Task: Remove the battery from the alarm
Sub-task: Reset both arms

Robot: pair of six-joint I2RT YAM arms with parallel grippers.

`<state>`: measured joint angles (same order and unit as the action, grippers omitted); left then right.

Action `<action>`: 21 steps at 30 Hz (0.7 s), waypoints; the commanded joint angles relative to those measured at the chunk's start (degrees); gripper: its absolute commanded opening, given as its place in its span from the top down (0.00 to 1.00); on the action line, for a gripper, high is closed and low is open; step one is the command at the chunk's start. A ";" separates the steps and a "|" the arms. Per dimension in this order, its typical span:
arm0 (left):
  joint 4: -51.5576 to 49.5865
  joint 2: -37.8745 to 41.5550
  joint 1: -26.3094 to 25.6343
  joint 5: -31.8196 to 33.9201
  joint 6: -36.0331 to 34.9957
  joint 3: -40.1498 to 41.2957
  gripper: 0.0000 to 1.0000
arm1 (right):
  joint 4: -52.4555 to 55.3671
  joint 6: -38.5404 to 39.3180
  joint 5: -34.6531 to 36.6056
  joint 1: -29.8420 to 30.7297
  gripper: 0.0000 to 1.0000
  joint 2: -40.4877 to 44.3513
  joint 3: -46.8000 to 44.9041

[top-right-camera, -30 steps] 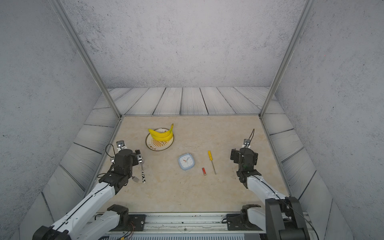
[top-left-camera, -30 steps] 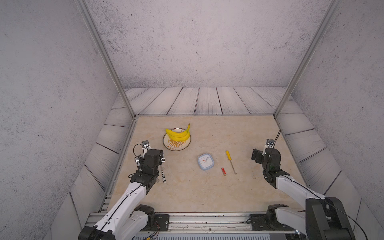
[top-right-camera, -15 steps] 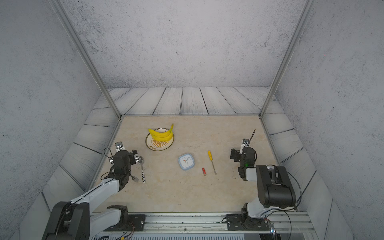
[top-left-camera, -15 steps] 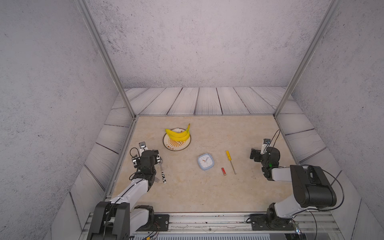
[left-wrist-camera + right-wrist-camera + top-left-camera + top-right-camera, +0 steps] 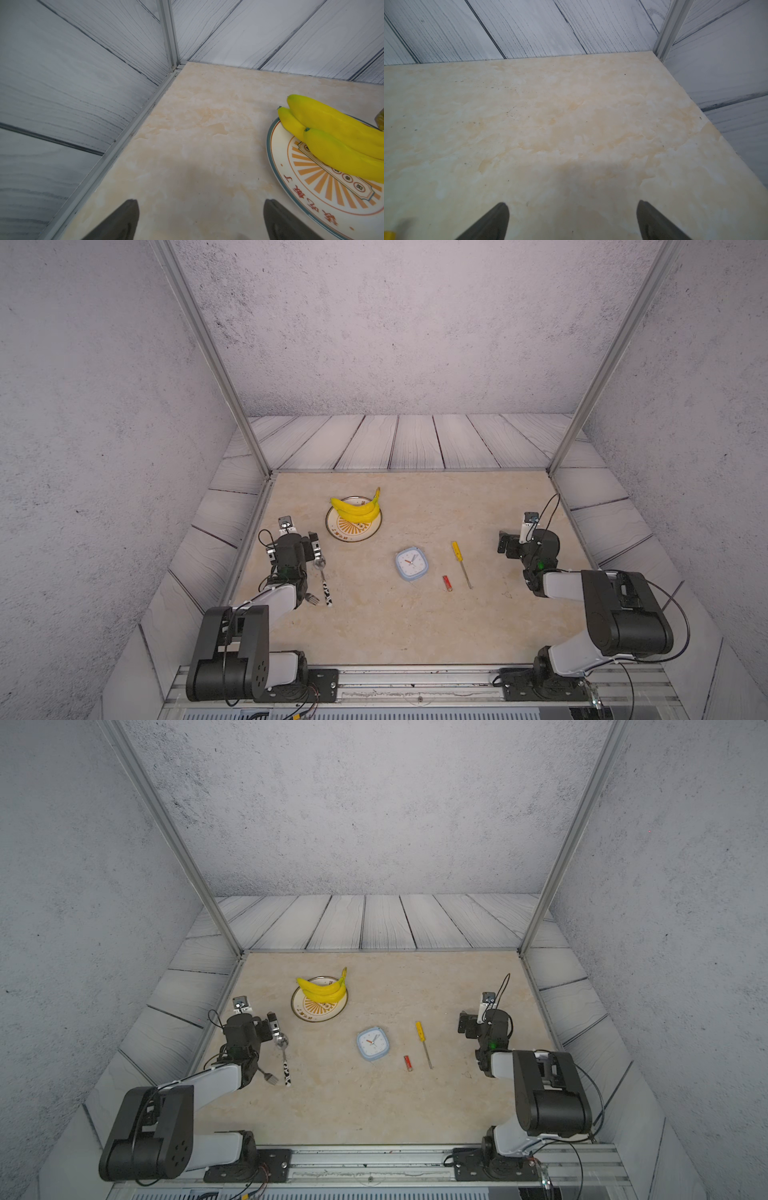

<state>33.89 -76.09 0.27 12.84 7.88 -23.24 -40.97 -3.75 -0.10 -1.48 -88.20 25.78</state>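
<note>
The left end effector [image 5: 199,220] and right end effector [image 5: 573,218] hang open and empty at opposite sides of the desk [image 5: 395,626], seemingly parked because the battery [image 5: 447,583] lies loose between the face-up alarm [image 5: 411,563] and the screwdriver [image 5: 461,564].

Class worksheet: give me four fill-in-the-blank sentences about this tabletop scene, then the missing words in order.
1. The battery lies between the alarm and the ____.
2. The alarm lies with its clock ____ turned upward.
3. The bananas rest on the ____.
4. The left tool and the right tool are both ____ and hold nothing.

Missing words: screwdriver; face; plate; open.
</note>
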 commanded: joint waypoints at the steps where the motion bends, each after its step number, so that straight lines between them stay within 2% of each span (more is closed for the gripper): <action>1: 1.14 1.27 0.63 -4.72 -1.09 0.12 0.01 | 0.28 0.67 -0.69 -0.09 0.00 0.75 0.52; 9: -0.81 4.98 0.16 -7.10 -4.33 1.91 0.01 | 0.32 0.69 -0.69 -0.03 0.00 0.75 0.50; 17: -0.36 6.82 -0.36 -9.61 -4.49 3.31 0.01 | 0.28 0.73 -0.70 -0.03 0.00 0.75 0.56; 21: 6.32 3.61 -0.36 -9.08 -5.85 3.96 0.01 | 0.28 0.68 -0.69 -0.07 0.00 0.75 0.57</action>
<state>35.24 -70.83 0.10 4.40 3.44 -20.32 -40.91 -3.53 -0.12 -1.48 -88.20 25.78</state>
